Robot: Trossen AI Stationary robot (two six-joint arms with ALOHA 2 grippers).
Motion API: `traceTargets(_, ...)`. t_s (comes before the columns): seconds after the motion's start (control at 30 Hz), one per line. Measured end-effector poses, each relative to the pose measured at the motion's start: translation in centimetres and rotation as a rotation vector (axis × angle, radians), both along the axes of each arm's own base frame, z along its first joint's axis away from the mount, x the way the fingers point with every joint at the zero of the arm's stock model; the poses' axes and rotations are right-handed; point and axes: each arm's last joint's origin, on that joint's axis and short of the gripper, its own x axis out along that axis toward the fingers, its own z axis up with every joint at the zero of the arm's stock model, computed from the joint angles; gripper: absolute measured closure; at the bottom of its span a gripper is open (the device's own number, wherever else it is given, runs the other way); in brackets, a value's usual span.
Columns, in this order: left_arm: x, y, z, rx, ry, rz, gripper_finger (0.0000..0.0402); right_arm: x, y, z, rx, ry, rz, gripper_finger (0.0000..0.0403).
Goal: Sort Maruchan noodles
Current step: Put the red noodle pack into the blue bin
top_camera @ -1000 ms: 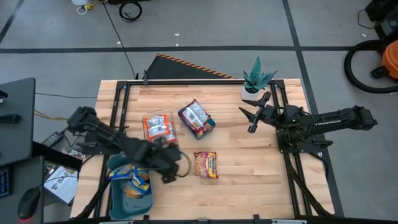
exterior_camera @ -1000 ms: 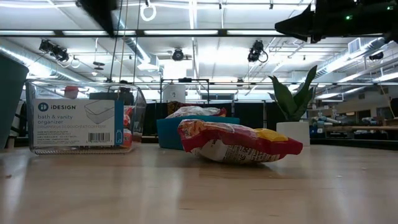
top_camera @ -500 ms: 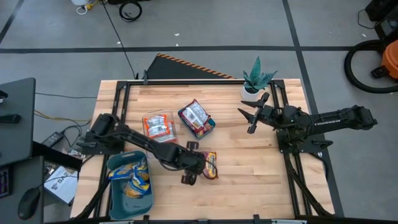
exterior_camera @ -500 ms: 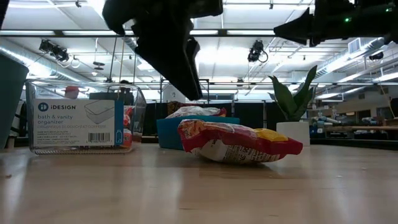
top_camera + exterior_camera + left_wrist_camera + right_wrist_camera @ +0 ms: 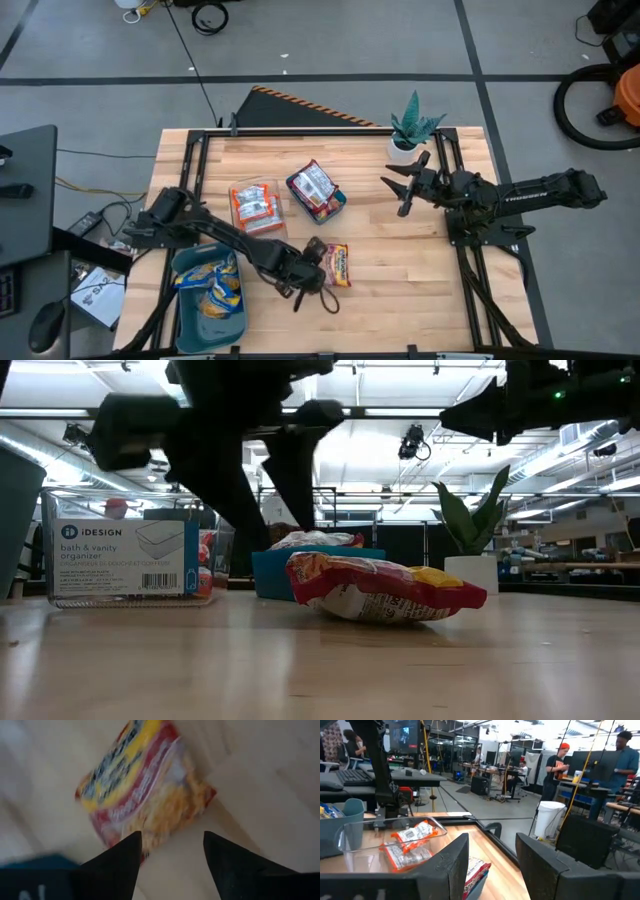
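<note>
We are hovering the left gripper right at the loose packet, fingers spread wide and holding nothing; in the left wrist view the two fingers are straddling the near edge of that packet, which is lying flat on the bare table. This red-and-yellow packet is the only one we are seeing still out on the wood, so the sorting is looking close to finished, by our reading.

The rest is already binned. Beyond the loose packet, towards the plant, the clear bin is holding orange packets and the small teal tray just beside it is holding red-and-white ones. On the loose packet's other side, at the table's near corner, the big teal tray is carrying yellow-and-blue ones, though how many sits in each is hard to count.

We are parking the right gripper near the plant, well apart from the loose packet, fingers parted and empty.
</note>
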Motion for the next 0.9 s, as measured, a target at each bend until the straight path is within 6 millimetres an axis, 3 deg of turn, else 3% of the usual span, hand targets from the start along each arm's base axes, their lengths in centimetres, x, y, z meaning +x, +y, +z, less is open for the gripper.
traceTargets(0.13, 0.2, -0.7, -1.3, 0.079, 0.038, -0.153, 0.0192, 0.0, 0.3, -0.1, 0.008, 0.005, 0.021, 0.0234)
traceTargets(0.37, 1.5, -0.7, -3.2, 0.140, 0.022, -0.261, 0.0207, 0.1, 0.5, -0.2, 0.004, 0.016, 0.034, 0.0234)
traceTargets(0.57, 2.0, 0.0, -3.5, 0.117, 0.009, -0.204, 0.0237, 0.1, 0.5, -0.3, 0.004, 0.029, 0.030, 0.0234)
traceTargets(0.9, 2.1, 0.4, -2.7, 0.082, -0.051, -0.054, 0.0325, 0.1, 0.7, -0.4, 0.028, 0.035, 0.044, 0.0234)
